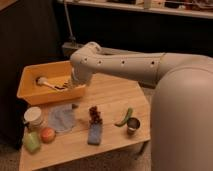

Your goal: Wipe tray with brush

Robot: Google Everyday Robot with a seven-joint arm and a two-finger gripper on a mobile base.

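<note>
The yellow-orange tray (29,96) sits on the far left part of the wooden table. The brush (48,83) lies inside it, with the whitish knobbed handle to the left and the dark bristle head pointing right. My gripper (74,95) hangs from the white arm over the tray's near right corner. It is just right of the bristle head, and it is open with nothing held. The arm's wrist hides part of the tray's right wall.
In front of the tray lie a pale blue-grey cloth (62,119), a blue block (94,134) and a dark red clump (93,114). A white cup (33,115), a green item (31,142) and an orange fruit (48,135) stand at the left front. A green pepper (125,117) and a metal cup (133,125) are on the right.
</note>
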